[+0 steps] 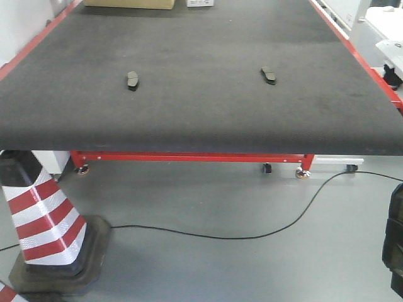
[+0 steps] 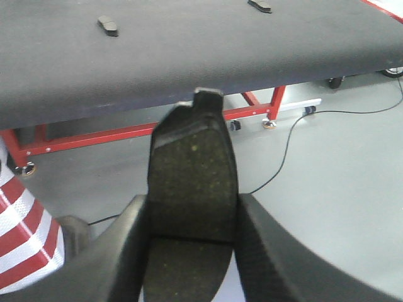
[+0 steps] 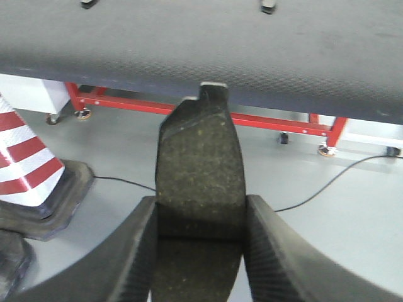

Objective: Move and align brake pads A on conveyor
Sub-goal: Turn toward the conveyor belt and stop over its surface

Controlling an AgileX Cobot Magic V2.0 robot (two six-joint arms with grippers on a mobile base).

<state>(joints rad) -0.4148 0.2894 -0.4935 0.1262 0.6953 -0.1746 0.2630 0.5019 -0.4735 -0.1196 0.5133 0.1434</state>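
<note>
**Two pads on the belt, one in each gripper**

While two brake pads lie well apart on the conveyor [image 1: 201, 75] in the exterior front view, one [image 1: 132, 80] sits left of centre and the other [image 1: 269, 75] right of centre, both flat on the charcoal belt. A red-and-white traffic cone [image 1: 44, 217] stands on the grey floor at lower left, and a black cable [image 1: 252, 236] trails under the red frame [image 1: 189, 156].

From the left wrist view, the left gripper [image 2: 192, 242] has its fingers [image 2: 123, 251] closed against the edges of a third brake pad [image 2: 192, 182], held above the floor short of the belt's near edge.

From the right wrist view, the right gripper [image 3: 200, 245] likewise pinches a fourth brake pad [image 3: 200, 173] between its fingers [image 3: 271, 251], also off the belt.
</note>
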